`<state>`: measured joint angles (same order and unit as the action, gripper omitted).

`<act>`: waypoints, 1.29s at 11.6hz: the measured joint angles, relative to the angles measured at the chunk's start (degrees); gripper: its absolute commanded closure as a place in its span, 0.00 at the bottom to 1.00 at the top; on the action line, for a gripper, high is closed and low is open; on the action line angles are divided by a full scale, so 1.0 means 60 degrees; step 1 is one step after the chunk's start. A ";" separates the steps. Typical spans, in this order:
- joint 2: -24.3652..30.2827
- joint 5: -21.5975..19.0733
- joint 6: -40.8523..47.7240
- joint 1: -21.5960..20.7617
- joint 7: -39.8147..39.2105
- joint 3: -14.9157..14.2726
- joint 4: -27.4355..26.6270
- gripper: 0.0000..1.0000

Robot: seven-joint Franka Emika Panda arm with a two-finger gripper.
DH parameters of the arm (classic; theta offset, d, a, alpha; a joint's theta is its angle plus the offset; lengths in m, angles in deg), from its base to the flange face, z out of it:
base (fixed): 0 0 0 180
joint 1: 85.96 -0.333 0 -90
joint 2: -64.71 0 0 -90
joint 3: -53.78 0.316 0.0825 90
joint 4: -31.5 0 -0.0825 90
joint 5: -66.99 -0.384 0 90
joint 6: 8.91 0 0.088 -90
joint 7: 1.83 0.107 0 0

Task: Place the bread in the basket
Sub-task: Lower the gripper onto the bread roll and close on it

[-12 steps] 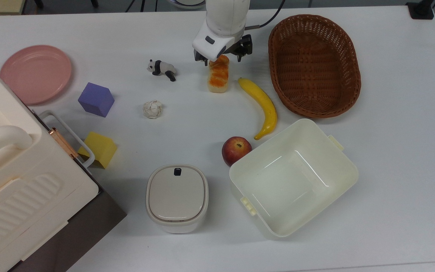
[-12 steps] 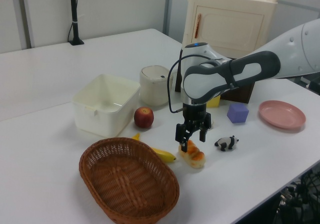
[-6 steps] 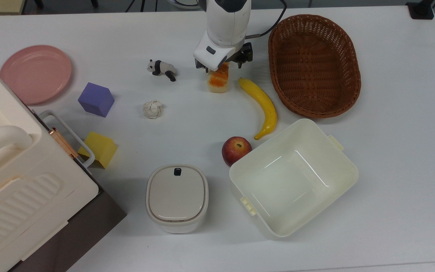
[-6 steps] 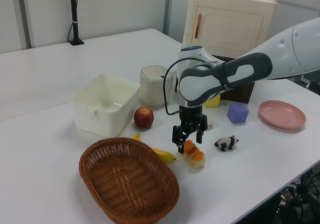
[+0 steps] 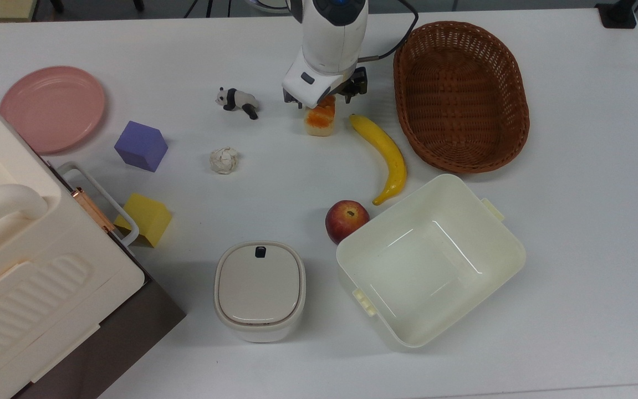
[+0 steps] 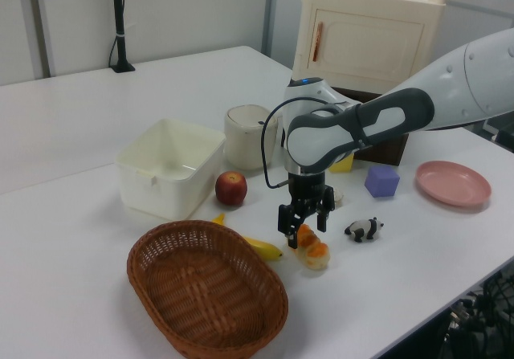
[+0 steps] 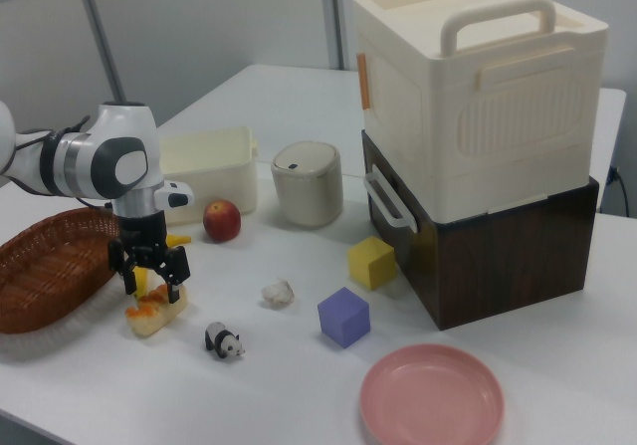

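While the arm reaches down over the table (image 5: 573, 221), nearest in the top view stand a lidded cream pot (image 5: 259, 290) and a square cream tub (image 5: 510, 244), with an apple (image 5: 346, 220) touching the tub's rim. At the top view's left sits a cream case on a dark cabinet (image 5: 130, 332), a yellow block (image 5: 148, 218) just beside its handle. Further back lie a purple block (image 5: 141, 146), a crumpled paper ball (image 5: 224, 160) and a banana (image 5: 384, 154), which runs between the tub and the bread. A pink plate (image 5: 52, 108) sits at the far left.

Beyond these, the bread (image 5: 320, 122) lies flat on the table, near a toy panda (image 5: 236, 101) on the top view's left and apart from the basket (image 5: 518, 111) on the right, the banana's tip between them. The gripper (image 6: 302, 234) is down over the loaf's far end, its fingers (image 7: 179, 269) spread and straddling it, one on each side; I cannot tell whether they touch it. The basket lies at the table's far right.
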<state>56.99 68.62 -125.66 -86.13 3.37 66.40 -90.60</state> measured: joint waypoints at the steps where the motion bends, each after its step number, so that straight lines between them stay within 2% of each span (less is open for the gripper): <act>1: -0.0028 0.0098 0.0000 0.0014 0.0022 -0.0010 0.0000 0.00; 3: -0.0152 0.0265 0.0000 0.0022 0.0047 -0.0022 -0.0008 0.00; 4: -0.0278 0.0415 0.0000 0.0022 0.0136 -0.0023 -0.0009 0.09; 5: -0.0388 0.0532 0.0000 0.0023 0.0234 -0.0024 -0.0009 0.52; 6: -0.0453 0.0658 0.0000 0.0023 0.0353 -0.0025 -0.0007 0.71; 7: -0.0473 0.0718 -0.0008 0.0023 0.0411 -0.0025 0.0001 0.82; 8: -0.0472 0.0730 -0.0012 0.0023 0.0434 -0.0025 0.0015 0.85; 9: -0.0472 0.0732 -0.0013 0.0023 0.0454 -0.0025 0.0032 0.95; 10: -0.0472 0.0733 -0.0013 0.0023 0.0464 -0.0025 0.0055 0.97; 13: -0.0467 0.0737 -0.0026 0.0099 0.0478 -0.0027 0.0179 0.97; 15: -0.0381 0.0738 -0.0046 0.0212 0.0491 -0.0031 0.0623 0.97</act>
<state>54.70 73.05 -125.94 -84.85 6.31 66.21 -86.87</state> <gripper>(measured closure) 0.846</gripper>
